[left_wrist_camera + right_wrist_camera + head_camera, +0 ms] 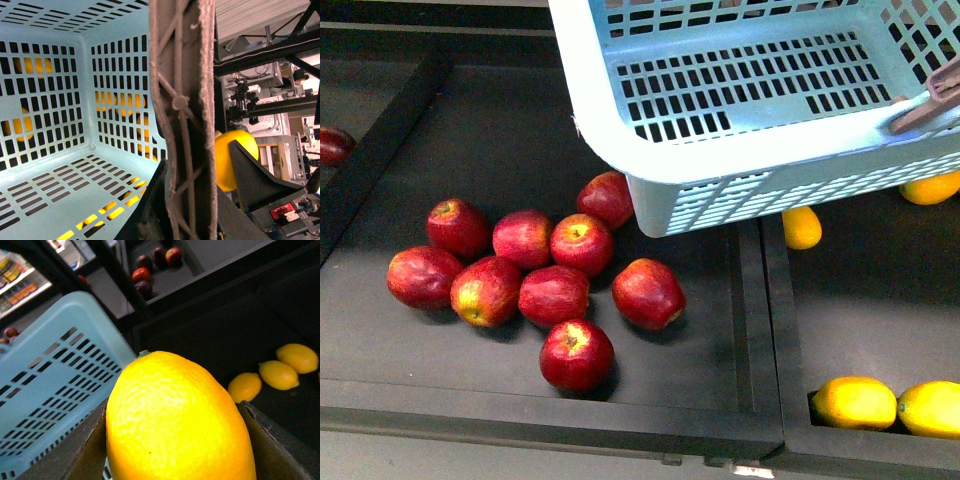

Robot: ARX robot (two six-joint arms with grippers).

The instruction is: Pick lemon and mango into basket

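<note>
Right gripper (180, 445) is clamped across the middle of the lemon (170, 400), just off the right side of the basket (620, 150). Left gripper (195, 200) is closed on the brown handle (182, 100), basket raised. Lemon looks firm and light with a pebbled rind; the mid-body hold suits an oval that could slip out endways.

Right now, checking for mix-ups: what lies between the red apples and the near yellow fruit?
A raised black divider separates the red apples from the yellow fruit, seen in the front view.

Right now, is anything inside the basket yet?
Nothing shows inside the basket: its slotted floor is bare in the front and left wrist views. The yellow seen through the slots is fruit outside it. The handle hides one corner.
</note>
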